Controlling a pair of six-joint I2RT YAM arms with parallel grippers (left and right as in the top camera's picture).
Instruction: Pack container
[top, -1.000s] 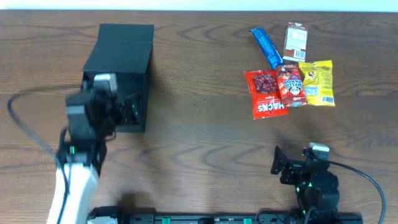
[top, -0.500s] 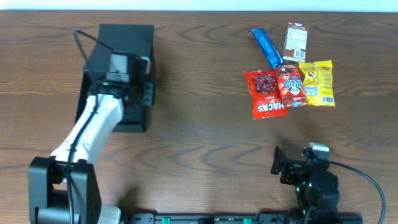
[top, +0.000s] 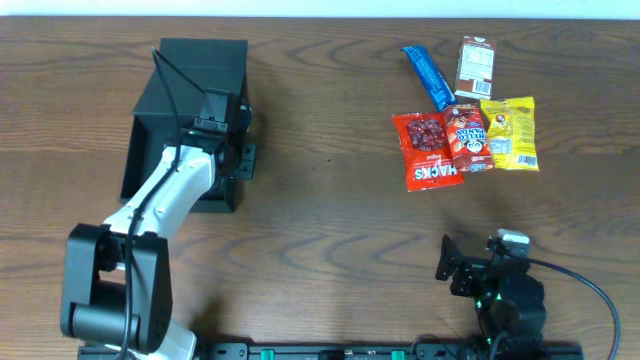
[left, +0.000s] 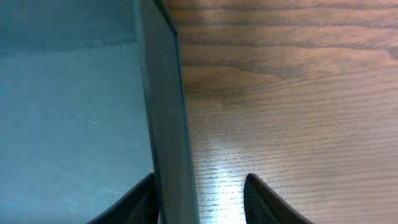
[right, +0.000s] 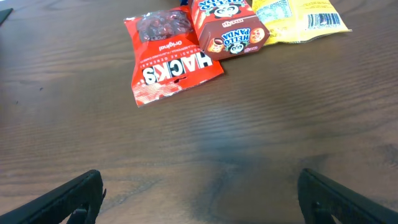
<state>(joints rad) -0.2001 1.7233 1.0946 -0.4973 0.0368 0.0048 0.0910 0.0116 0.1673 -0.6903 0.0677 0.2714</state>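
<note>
The container (top: 195, 65) is a matte black box at the left, its flap lid raised at the far side. My left gripper (top: 237, 150) is open at the box's right wall. In the left wrist view the wall (left: 165, 124) stands between my jaws (left: 199, 190): one finger is inside against it, the other outside with a gap. The teal-dark box inside (left: 68, 112) looks bare. My right gripper (top: 472, 256) is open and holds nothing near the front right; in its wrist view (right: 202, 190) only bare wood lies between the fingers.
Snacks lie at the back right: a red HACKS packet (top: 425, 150) (right: 168, 62), a Hello Panda box (top: 468, 135) (right: 227, 28), a yellow packet (top: 510, 130) (right: 298, 15), a blue bar (top: 428, 75) and a brown carton (top: 476, 67).
My left arm has come down over the box, and its gripper now straddles the box's right wall. The right arm has not moved.
</note>
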